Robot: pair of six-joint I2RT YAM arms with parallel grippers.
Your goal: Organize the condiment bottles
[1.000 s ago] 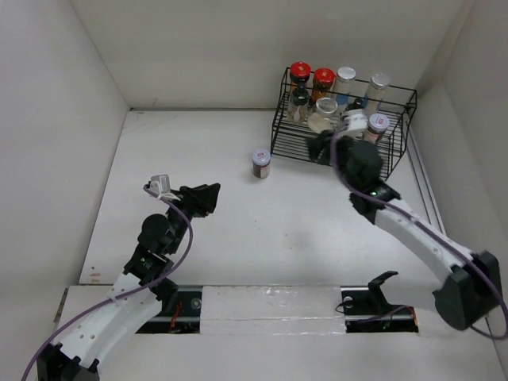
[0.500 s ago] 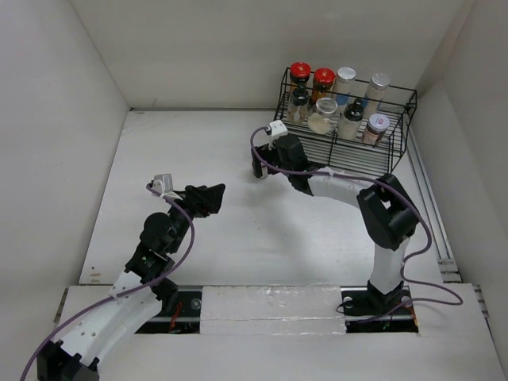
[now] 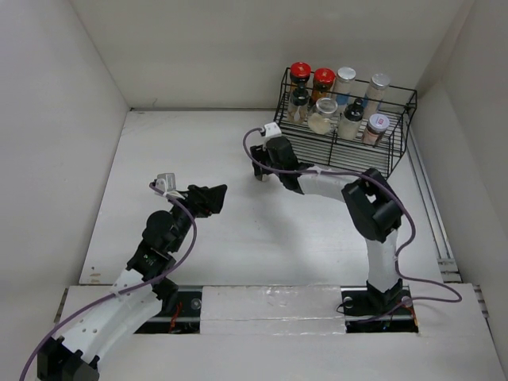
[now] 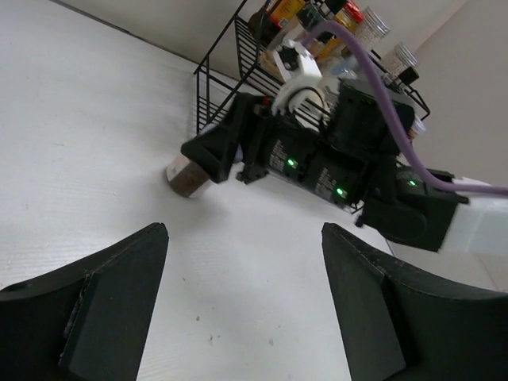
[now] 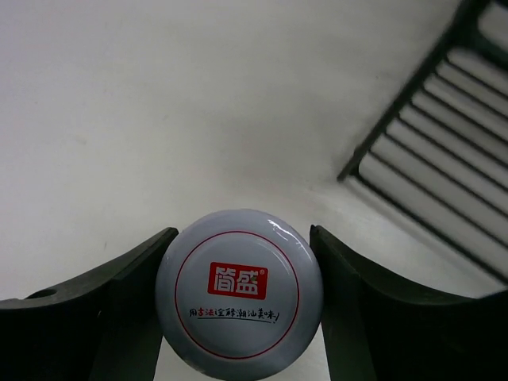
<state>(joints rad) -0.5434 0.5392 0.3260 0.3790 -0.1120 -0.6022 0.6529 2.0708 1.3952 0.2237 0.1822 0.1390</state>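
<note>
One small dark jar with a pale grey printed lid [image 5: 238, 294] stands on the white table left of the rack, also visible as the jar [image 4: 186, 178] in the left wrist view. My right gripper [image 5: 242, 232] is down over it, both fingers against the lid's sides. From above, the right gripper [image 3: 266, 159] hides most of that jar. Several other condiment bottles stand in the black wire rack [image 3: 341, 151], among them two red-capped ones [image 3: 300, 71] and silver-lidded ones [image 3: 345, 77]. My left gripper [image 3: 210, 198] hovers open over bare table, its fingers [image 4: 119, 294] wide apart with nothing between them.
The rack's black wire corner [image 5: 413, 119] lies just right of the gripped jar. White walls enclose the table on three sides. The right arm [image 3: 365, 206] stretches across the middle right of the table.
My right arm left the rack, swung left to the lone jar on the table, and its fingers closed around the lid. The left arm has barely shifted.
</note>
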